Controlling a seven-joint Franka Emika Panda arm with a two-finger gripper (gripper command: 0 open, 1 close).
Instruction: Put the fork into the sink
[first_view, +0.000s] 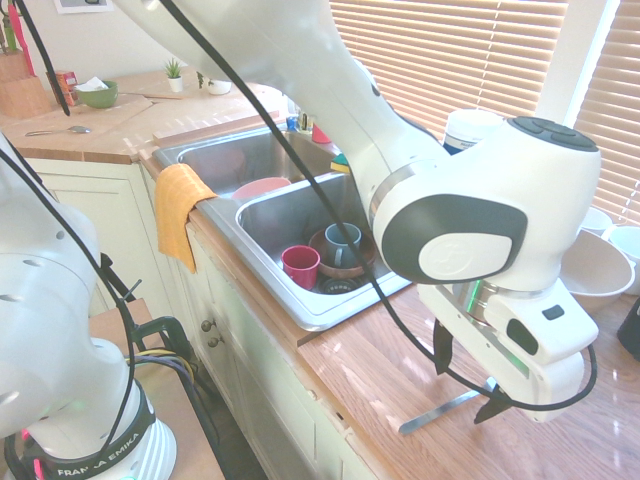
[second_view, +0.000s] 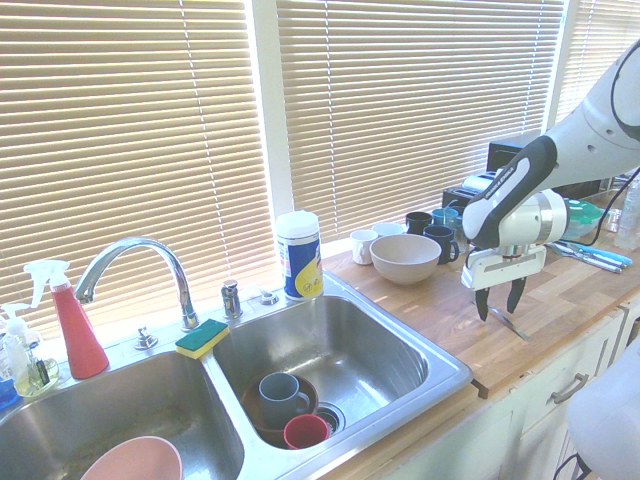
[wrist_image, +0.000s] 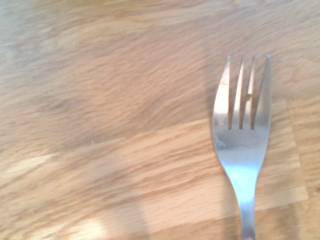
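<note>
The fork (wrist_image: 242, 135) is a shiny silver one with four tines, and it lies flat on the wooden counter to the right of the sink (second_view: 440, 385). In the first exterior view its handle (first_view: 440, 410) pokes out from under the hand towards the counter's front edge. My gripper (first_view: 470, 380) hangs well above the fork (second_view: 512, 322) and is open, with one dark finger on each side of it. Nothing is held in my gripper (second_view: 498, 305). The sink's (first_view: 330, 315) nearer basin lies about a hand's width left of the fork.
That basin holds a red cup (second_view: 305, 431), a grey mug (second_view: 278, 393) and a brown bowl. A large white bowl (second_view: 405, 257) and several mugs (second_view: 440, 240) stand behind the gripper. An orange cloth (first_view: 180, 210) hangs over the sink's front edge.
</note>
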